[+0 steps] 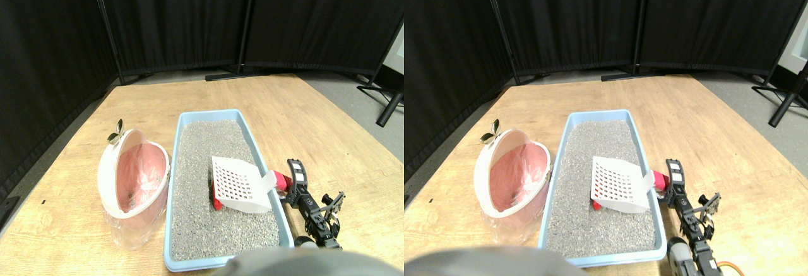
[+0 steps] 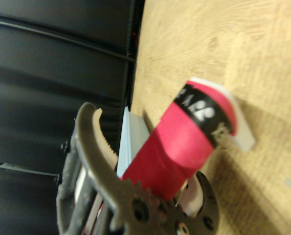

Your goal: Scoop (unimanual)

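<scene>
Wooden tabletop (image 1: 315,124), black curtains (image 1: 189,17) behind

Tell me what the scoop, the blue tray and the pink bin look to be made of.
Scoop: white, matte, probably moulded plastic, given its even grid of slots; its handle is wrapped in red tape.
Blue tray: smooth pale-blue plastic by its thin, rounded rim; it holds grey granular litter.
Pink bin: likely plastic with a white rim, lined with a thin, clear, crinkly bag.
</scene>
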Robot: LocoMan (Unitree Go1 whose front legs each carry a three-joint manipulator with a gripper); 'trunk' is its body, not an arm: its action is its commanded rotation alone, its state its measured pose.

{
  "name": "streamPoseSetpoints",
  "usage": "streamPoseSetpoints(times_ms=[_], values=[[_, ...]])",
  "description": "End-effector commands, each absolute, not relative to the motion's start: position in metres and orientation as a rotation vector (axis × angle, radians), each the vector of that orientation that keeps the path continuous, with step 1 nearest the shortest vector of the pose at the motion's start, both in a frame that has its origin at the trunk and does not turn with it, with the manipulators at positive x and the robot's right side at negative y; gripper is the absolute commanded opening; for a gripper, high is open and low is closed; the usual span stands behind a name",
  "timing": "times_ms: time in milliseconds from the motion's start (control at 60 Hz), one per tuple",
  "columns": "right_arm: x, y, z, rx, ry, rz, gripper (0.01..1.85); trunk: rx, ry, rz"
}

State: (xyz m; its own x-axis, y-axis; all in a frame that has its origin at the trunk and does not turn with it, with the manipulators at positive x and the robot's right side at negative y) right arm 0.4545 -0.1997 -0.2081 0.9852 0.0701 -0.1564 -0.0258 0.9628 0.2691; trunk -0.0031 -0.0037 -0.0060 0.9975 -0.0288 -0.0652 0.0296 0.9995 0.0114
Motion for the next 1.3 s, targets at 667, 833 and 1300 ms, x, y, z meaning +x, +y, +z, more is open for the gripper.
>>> streamPoseSetpoints(times_ms=[667,833,1300], values=[[0.479,-0.198,-0.202,0.289,0.11,0.093,0.68,-0.009,0.09,-0.018],[0.477,-0.201,-0.201,0.275,0.052,0.152,0.05,-0.007,0.093,-0.015],[0.474,-0.213,-0.195,0.236,0.011,0.209,0.05,-0.022,0.093,0.004]])
